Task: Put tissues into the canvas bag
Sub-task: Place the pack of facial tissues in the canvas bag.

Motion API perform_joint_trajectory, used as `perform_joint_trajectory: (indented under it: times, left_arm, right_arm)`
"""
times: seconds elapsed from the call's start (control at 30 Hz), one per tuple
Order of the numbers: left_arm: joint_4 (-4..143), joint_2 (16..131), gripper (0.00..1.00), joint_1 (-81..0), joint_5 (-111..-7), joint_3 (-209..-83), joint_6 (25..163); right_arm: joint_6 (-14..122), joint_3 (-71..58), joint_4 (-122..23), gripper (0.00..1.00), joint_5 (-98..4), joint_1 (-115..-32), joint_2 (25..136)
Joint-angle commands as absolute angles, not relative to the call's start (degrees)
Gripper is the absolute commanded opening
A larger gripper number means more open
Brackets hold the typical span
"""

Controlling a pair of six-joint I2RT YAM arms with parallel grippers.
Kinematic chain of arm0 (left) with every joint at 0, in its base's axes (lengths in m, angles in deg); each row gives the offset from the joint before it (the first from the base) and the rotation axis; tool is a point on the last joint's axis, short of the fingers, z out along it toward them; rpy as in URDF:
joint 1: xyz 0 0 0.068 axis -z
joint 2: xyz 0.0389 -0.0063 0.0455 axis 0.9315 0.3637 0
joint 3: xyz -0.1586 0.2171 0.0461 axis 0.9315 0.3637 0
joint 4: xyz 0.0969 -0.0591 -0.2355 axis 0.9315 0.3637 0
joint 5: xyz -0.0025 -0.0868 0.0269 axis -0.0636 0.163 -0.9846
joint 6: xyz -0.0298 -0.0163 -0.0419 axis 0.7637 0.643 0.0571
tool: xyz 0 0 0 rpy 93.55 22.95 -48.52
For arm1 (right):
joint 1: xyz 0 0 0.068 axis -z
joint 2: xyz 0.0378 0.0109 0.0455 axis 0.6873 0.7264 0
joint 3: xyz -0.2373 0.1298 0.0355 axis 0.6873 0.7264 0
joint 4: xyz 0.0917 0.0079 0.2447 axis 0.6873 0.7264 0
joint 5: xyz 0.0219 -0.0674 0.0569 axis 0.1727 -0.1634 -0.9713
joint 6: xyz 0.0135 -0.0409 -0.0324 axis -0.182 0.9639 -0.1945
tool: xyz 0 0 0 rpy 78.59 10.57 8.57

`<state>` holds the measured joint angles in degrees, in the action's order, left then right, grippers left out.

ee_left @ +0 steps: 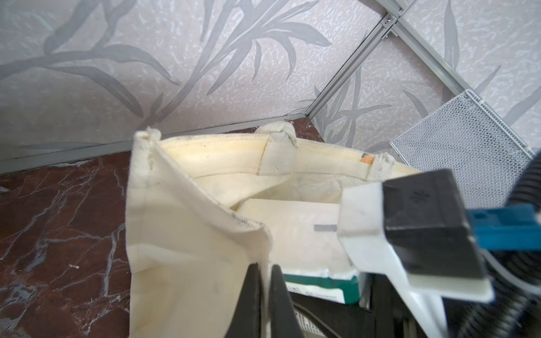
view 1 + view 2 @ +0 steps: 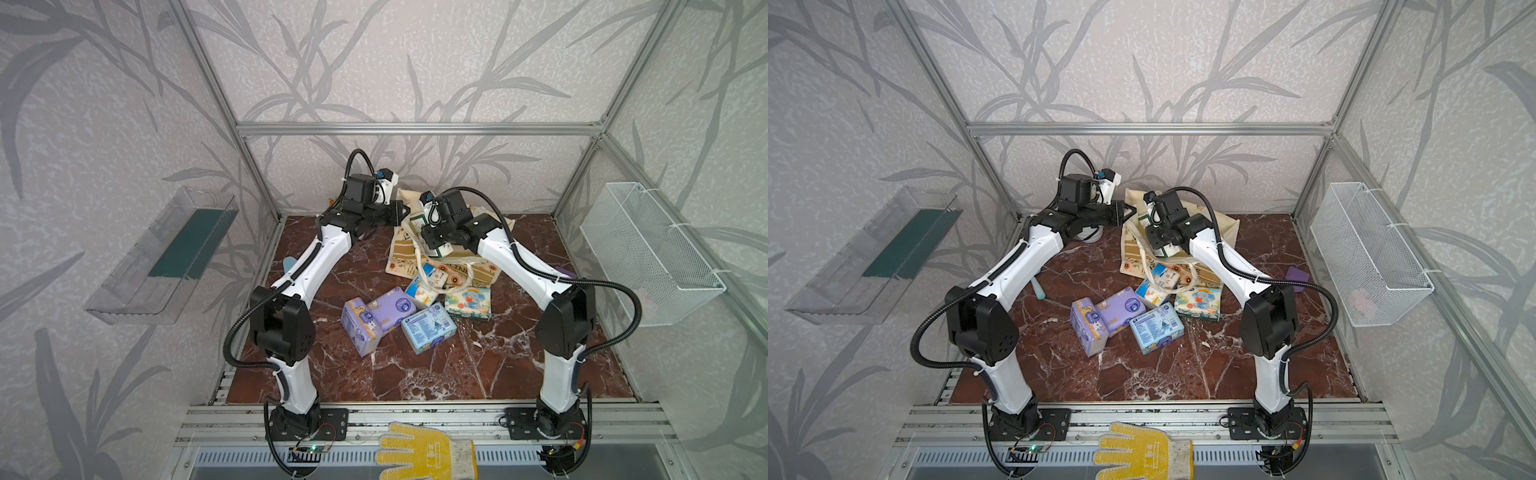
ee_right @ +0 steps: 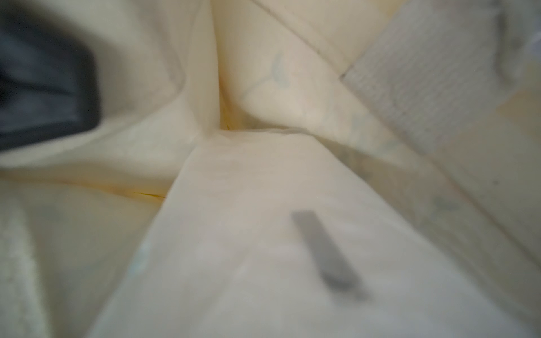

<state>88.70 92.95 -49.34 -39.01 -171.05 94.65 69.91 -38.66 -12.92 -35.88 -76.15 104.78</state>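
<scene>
A red-brown marble tabletop [image 2: 415,374] fills the lower centre of both top views. Toward upper centre the canvas bag [image 2: 405,249] rests crumpled on it, white handles draped over an orange-printed pack [image 2: 424,291]. Below lie a purple pack [image 2: 390,309] touching a second purple pack [image 2: 358,330], a blue-white pack [image 2: 428,328] and an elephant pack [image 2: 468,302]. A blue toy shovel [image 2: 1037,291] lies at left, a small purple toy [image 2: 1298,274] at right.

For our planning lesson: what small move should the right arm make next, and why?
Probably push the right gripper slightly deeper. It holds the green-white pack only at the mouth of the canvas bag, whose rim the left gripper pinches up.
</scene>
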Motion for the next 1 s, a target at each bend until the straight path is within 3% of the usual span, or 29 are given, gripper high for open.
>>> perform_joint_trajectory:
  times: [0.0, 0.43, 0.97]
  left_arm:
    - [76.04, 88.8, 0.0, -49.08, -37.28, -171.17, 95.27]
    - [62.37, 84.13, 0.0, -48.42, -34.07, -160.02, 95.48]
    - [59.81, 80.92, 0.0, -48.04, -33.53, -155.33, 96.78]
  right_arm:
    - [65.71, -39.75, -7.57, 0.42, -45.25, -75.73, 107.36]
    - [49.19, -41.54, -8.99, 0.48, -54.22, -70.37, 111.89]
    - [40.46, -46.88, -10.1, 0.53, -50.75, -66.65, 116.28]
